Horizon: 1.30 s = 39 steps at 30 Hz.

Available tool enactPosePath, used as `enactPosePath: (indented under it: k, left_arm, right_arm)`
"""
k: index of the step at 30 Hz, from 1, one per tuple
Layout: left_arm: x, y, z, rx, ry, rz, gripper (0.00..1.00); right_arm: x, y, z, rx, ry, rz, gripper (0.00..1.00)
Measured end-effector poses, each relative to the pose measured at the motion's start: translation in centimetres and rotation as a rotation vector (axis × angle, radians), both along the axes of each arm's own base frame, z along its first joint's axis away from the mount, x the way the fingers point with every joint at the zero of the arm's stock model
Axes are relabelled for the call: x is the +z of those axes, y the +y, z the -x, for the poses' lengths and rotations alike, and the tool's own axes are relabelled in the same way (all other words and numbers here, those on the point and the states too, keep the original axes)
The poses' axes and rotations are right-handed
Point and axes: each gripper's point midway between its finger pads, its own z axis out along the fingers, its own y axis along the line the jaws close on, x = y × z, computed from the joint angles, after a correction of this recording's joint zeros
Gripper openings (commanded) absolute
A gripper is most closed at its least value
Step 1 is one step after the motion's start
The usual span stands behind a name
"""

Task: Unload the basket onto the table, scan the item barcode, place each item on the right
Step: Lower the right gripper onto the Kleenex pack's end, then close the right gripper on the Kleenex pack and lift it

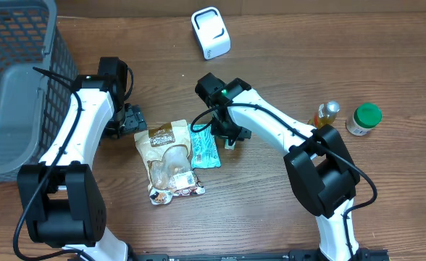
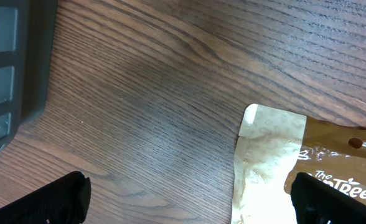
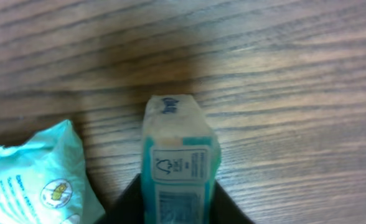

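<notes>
— Teal pack sits right up against the right wrist cam, stood on its narrow edge btwn the right fingers. You see that?

— Yep. Fingers are still part open around it, one each side of the thin body. Can't tell if it's clear of the table tho.

— Which way does it run?

— Long axis points straight out past the fingertips, away from the wrist. Printed panel faces up at the cam. Might be barcode lines low on that panel, but it's too blurry to swear to.

— And the white scanner?

— Far edge of the table, well apart from the pack, up and a bit to the side of the right wrist. Nothing btwn them. Right arm's clearly the nearer one, and it's already at the item, so I'd guess the next bit is grip, lift, carry toward the scanner, and turn the printed face to it.

— Left side?

— Left fingers spread wide, holding nothing, hovering over bare wood just beside the top corner of the brown pouch. Not touching it.

— That other teal bag?

— Flat on the table, just beside the first pack, apart from the fingers.
</notes>
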Motion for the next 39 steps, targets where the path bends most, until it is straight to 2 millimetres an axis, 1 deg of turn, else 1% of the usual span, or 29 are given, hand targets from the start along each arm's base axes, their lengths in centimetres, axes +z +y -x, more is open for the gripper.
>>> enactPosePath:
  k: [1,2,3,4,5,7,8,10,11,13,18,20,22,24,28,33,34,37,39]
  left_arm:
    - [0.0,0.0,0.0,0.000,0.000,0.000,1.00]
    - [0.0,0.0,0.0,0.000,0.000,0.000,1.00]
    - [0.0,0.0,0.0,0.000,0.000,0.000,1.00]
    - [0.0,0.0,0.0,0.000,0.000,0.000,1.00]
    - [0.0,0.0,0.0,0.000,0.000,0.000,1.00]
    - [0.0,0.0,0.0,0.000,0.000,0.000,1.00]
    - [0.0,0.0,0.0,0.000,0.000,0.000,0.99]
    - [0.0,0.0,0.0,0.000,0.000,0.000,1.00]
    - [0.0,0.0,0.0,0.000,0.000,0.000,1.00]
    - [0.0,0.0,0.0,0.000,0.000,0.000,1.00]
    - [0.0,0.0,0.0,0.000,0.000,0.000,0.99]
    - [0.0,0.0,0.0,0.000,0.000,0.000,1.00]
    - [0.0,0.0,0.0,0.000,0.000,0.000,1.00]
    - [0.0,0.0,0.0,0.000,0.000,0.000,0.99]
    - [0.0,0.0,0.0,0.000,0.000,0.000,0.99]
    - [0.0,0.0,0.0,0.000,0.000,0.000,1.00]
    - [0.0,0.0,0.0,0.000,0.000,0.000,0.99]
    - [0.0,0.0,0.0,0.000,0.000,0.000,1.00]
    - [0.0,0.0,0.0,0.000,0.000,0.000,1.00]
  right_arm:
    - [0.0,0.1,-0.1,-0.003,-0.003,-0.003,0.15]
    - [0.0,0.1,-0.1,-0.005,-0.004,-0.003,0.20]
    - [0.0,0.1,-0.2,-0.008,-0.008,-0.005,0.35]
    - [0.0,0.2,-0.2,-0.011,-0.010,-0.008,0.53]
    - [0.0,0.2,-0.3,-0.009,-0.013,-0.009,0.56]
    - [0.0,0.4,-0.6,-0.002,-0.025,-0.017,0.56]
    - [0.0,0.5,-0.8,-0.003,-0.031,-0.022,0.53]
    - [0.0,0.7,-1.2,0.002,-0.049,-0.027,0.44]
    - [0.1,0.8,-1.4,-0.005,-0.061,-0.029,0.36]
    - [0.1,0.7,-1.5,-0.001,-0.067,-0.025,0.30]
    - [0.1,0.5,-1.6,-0.005,-0.072,-0.012,0.27]
    - [0.1,0.3,-1.6,-0.006,-0.074,-0.005,0.21]
    - [0.1,0.0,-1.5,-0.006,-0.067,0.008,0.21]
    - [0.1,-0.5,-1.1,-0.008,-0.050,0.027,0.15]
    - [0.1,-2.4,-0.4,-0.035,0.001,0.067,0.15]
    - [0.1,-4.7,-1.6,-0.103,0.014,0.060,0.17]
    - [0.1,-5.1,-1.9,-0.119,0.016,0.052,0.19]
    - [0.1,-5.6,-2.5,-0.146,0.016,0.028,0.22]
    - [0.1,-5.7,-2.7,-0.154,0.014,0.017,0.27]
